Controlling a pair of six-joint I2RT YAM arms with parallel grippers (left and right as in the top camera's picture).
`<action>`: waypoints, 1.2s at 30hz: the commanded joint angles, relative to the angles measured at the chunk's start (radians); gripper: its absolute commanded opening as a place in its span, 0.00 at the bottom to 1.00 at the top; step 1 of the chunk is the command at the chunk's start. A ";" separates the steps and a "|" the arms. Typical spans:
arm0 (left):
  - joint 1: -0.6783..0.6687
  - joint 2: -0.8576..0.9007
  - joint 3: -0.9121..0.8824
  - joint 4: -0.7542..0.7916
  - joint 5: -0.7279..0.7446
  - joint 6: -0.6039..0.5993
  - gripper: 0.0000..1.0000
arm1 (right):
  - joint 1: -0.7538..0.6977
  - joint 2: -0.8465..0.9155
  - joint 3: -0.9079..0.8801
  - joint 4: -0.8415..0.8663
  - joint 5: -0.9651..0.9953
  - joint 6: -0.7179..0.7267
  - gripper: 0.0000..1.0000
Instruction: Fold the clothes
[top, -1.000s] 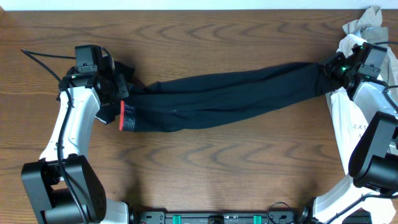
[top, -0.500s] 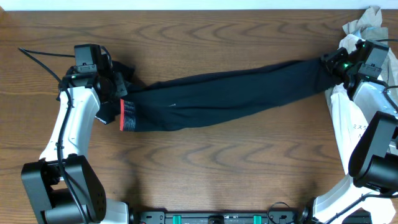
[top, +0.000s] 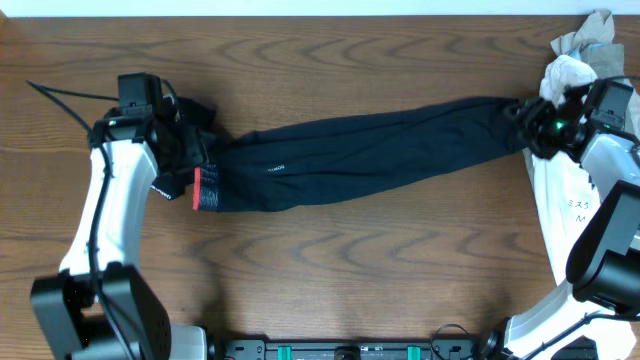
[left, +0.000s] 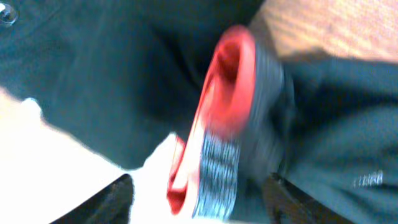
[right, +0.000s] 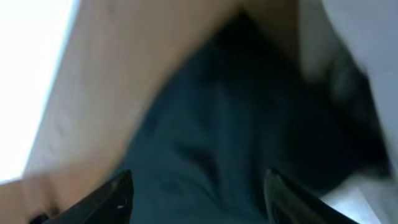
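Observation:
A long dark navy garment (top: 370, 150) lies stretched across the wooden table, its red and grey striped band (top: 205, 188) at the left end. My left gripper (top: 192, 150) sits over that left end. In the left wrist view the band (left: 227, 118) lies between my spread fingers (left: 118, 199), and the left gripper (left: 199, 186) is open. My right gripper (top: 527, 120) is at the garment's right end. In the right wrist view it (right: 199, 183) stands open, with dark cloth (right: 224, 137) lying between the fingertips (right: 121, 190).
A pile of pale clothes (top: 578, 50) sits at the far right corner, and a white printed garment (top: 560, 200) lies under the right arm. A black cable (top: 60, 92) runs off to the left. The table's back edge is well behind both grippers.
Both grippers have opened from shut and let go of the garment's ends. The garment has slackened slightly, and the right gripper has shifted a little toward the front.

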 joint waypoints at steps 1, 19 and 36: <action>0.005 -0.085 0.036 -0.039 -0.015 0.024 0.77 | -0.005 -0.035 0.039 -0.108 0.005 -0.211 0.67; 0.005 -0.231 0.036 -0.163 0.057 0.024 0.80 | 0.045 0.047 0.040 -0.107 0.307 0.005 0.66; 0.005 -0.231 0.036 -0.162 0.056 0.024 0.80 | 0.090 0.128 0.043 0.006 0.184 0.081 0.56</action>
